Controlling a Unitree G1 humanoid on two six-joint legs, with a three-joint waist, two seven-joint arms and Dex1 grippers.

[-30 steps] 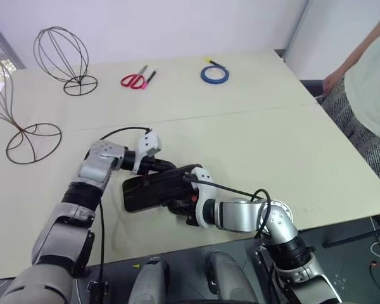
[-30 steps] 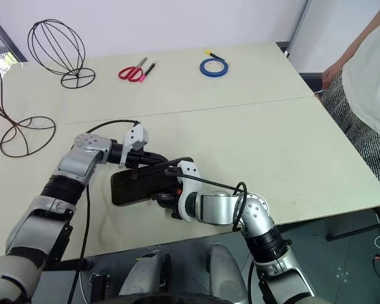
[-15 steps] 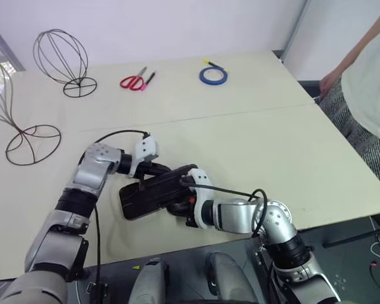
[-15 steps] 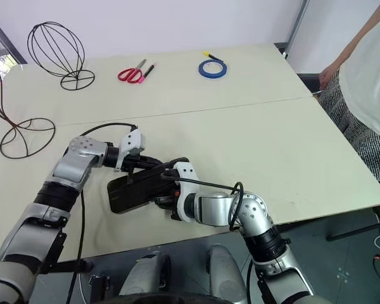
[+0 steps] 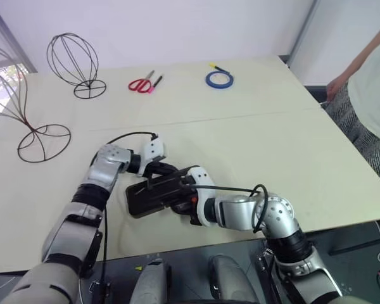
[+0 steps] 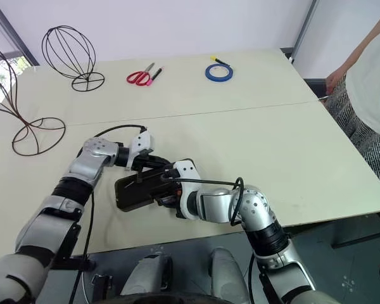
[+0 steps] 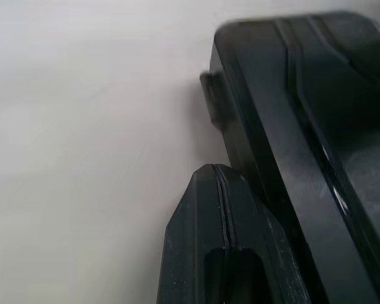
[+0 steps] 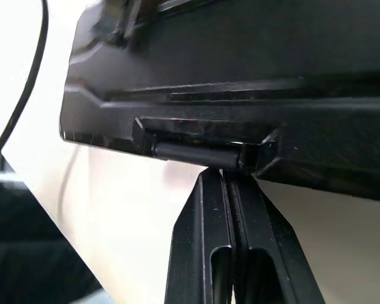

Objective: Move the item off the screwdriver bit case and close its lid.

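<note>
Two grippers bracket the case (image 5: 153, 196), which lies dark and flat in the lower middle of the head views. The left gripper (image 5: 165, 170) comes in from the upper left and meets the case at its far edge; the right gripper (image 5: 185, 201) reaches from the lower right to its near edge. Both have their fingers pressed together with nothing between them, so neither is gripping: in the right wrist view the closed fingertips (image 8: 225, 190) sit right under a hinge or latch bar on the case's side, and in the left wrist view the closed tip (image 7: 209, 190) lies against the case's edge, beside a small tab. That looks like pushing from opposite sides, one hand bracing so the case cannot slide while the other presses.

Nothing stands on the case. The item (image 5: 25, 120), a tall wire cage on a ring base, stands at the left edge of the frame, well apart from the case, so the first half of the task appears done. A rounder wire stand (image 5: 75, 60) sits in the upper left, with scissors (image 5: 141, 84) and a roll of blue tape (image 5: 220, 79) along the far side of the table (image 5: 285, 145). A person (image 5: 370, 88) stands at the right edge.

The lid (image 6: 142, 190) appears to lie down over the tray, though I cannot tell whether the latch has caught. My guess is the step in hand is the final press to snap it shut.
</note>
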